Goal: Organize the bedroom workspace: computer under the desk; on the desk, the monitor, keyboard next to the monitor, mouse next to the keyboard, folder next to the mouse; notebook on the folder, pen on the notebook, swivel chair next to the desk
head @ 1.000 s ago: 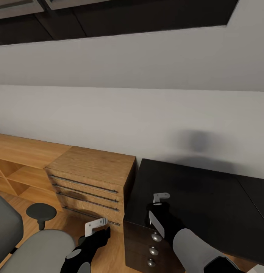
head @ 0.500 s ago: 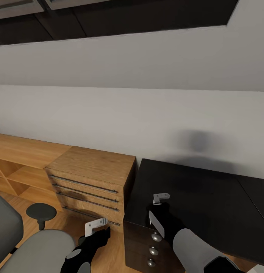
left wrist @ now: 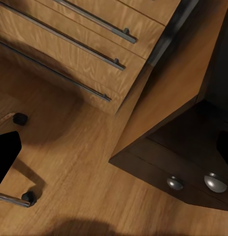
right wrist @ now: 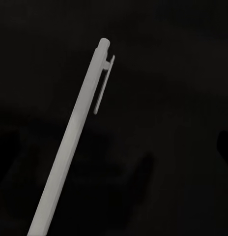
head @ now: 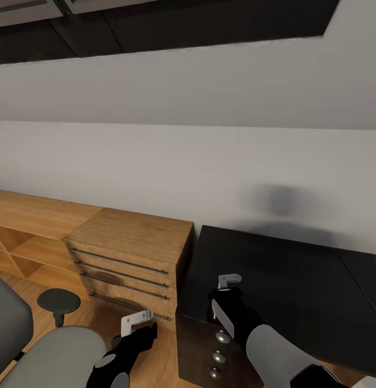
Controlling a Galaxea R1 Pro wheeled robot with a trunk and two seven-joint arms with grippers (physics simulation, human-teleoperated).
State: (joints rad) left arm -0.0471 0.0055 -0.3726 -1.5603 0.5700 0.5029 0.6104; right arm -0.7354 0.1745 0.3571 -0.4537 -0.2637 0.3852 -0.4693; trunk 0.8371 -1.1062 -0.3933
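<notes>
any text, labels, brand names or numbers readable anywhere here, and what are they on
None: no readable text shows in any view.
The pen is plain white, no print on the side seen.
The desk top and its drawer fronts with round knobs bear no label.
The wooden drawer unit and the swivel chair carry no marks.

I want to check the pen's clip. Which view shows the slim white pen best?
The right wrist view: the slim white pen crosses the picture against dark black, clip plainly visible. In the head view, a white sliver at the right gripper may be it.
</notes>
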